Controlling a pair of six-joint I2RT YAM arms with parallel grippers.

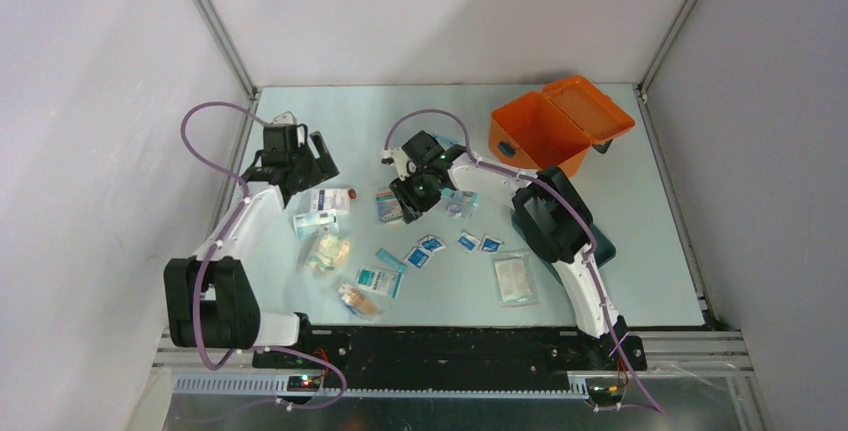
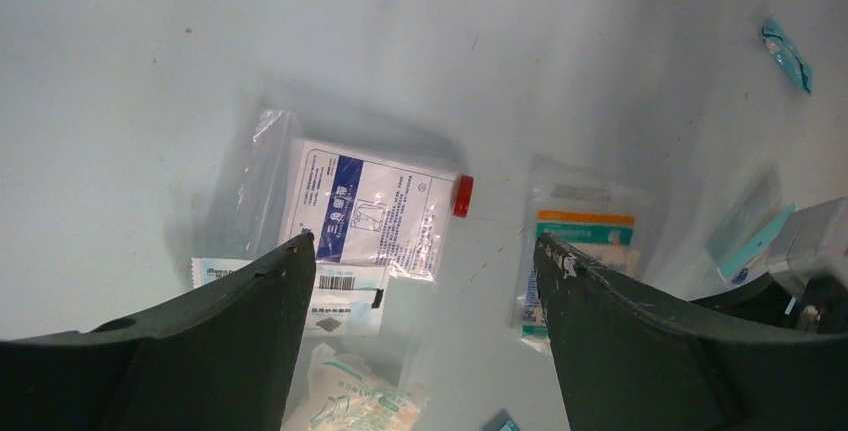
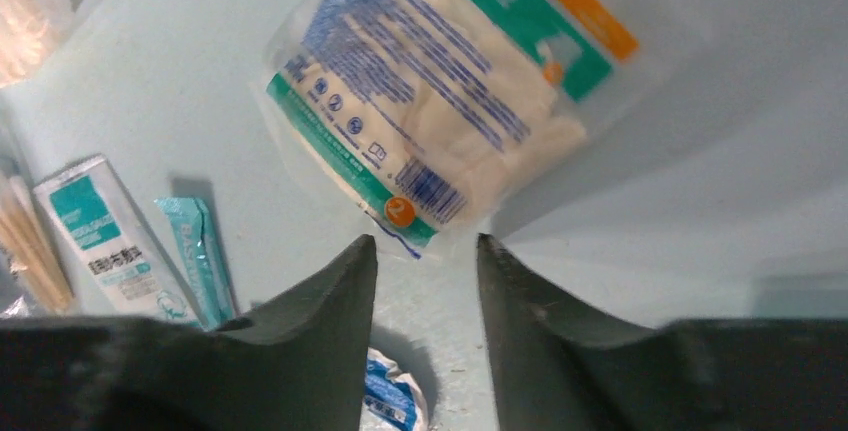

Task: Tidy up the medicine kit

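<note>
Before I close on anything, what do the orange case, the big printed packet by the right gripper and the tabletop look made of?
Orange case: rigid moulded plastic by the look, uniform colour, dull sheen.
Packet: thin clear plastic film, glossy and wrinkled, soft white contents showing through, possibly gauze.
Tabletop: smooth pale sheet with faint scuffs and soft reflections; metal or laminate, cannot tell.

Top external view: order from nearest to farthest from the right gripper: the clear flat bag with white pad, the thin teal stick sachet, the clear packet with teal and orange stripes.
1. clear packet with teal and orange stripes, right beside the right gripper.
2. thin teal stick sachet, nearer the arm bases.
3. clear flat bag with white pad, far right.
</note>
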